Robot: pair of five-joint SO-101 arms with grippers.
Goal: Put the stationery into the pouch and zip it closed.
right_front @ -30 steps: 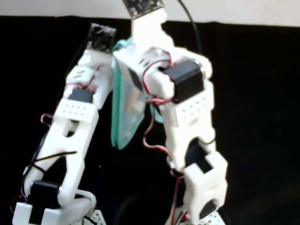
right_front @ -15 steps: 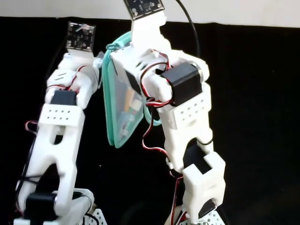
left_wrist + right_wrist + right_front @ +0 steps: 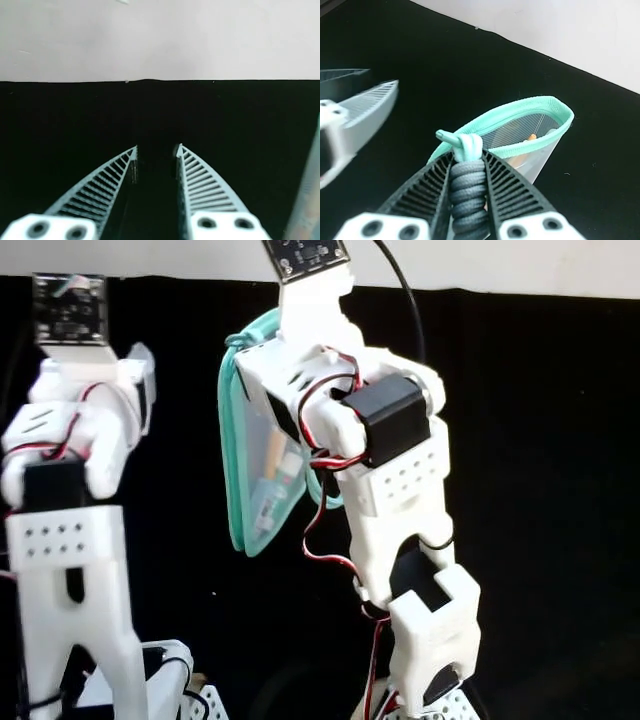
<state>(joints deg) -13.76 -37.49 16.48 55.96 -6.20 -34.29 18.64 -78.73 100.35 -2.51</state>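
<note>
A clear pouch (image 3: 255, 475) with teal trim hangs in the air beside my right arm (image 3: 390, 440), with stationery (image 3: 275, 470) showing through its side. In the right wrist view my right gripper (image 3: 468, 153) is shut on the dark braided zip cord (image 3: 467, 185) with its teal tab. The pouch (image 3: 532, 135) hangs just beyond it, and an orange item (image 3: 522, 150) shows inside. My left gripper (image 3: 156, 156) stands open with nothing between its fingers, off to the left of the pouch and apart from it (image 3: 138, 370).
A black cloth (image 3: 540, 490) covers the table, and a pale wall (image 3: 160, 35) runs along its far edge. Red wires (image 3: 320, 510) loop along my right arm close to the pouch. Both arm bases stand at the near edge.
My left arm has swung away to the left from the pouch top. The pouch has turned, so more of its clear side shows. The right arm has stayed put.
</note>
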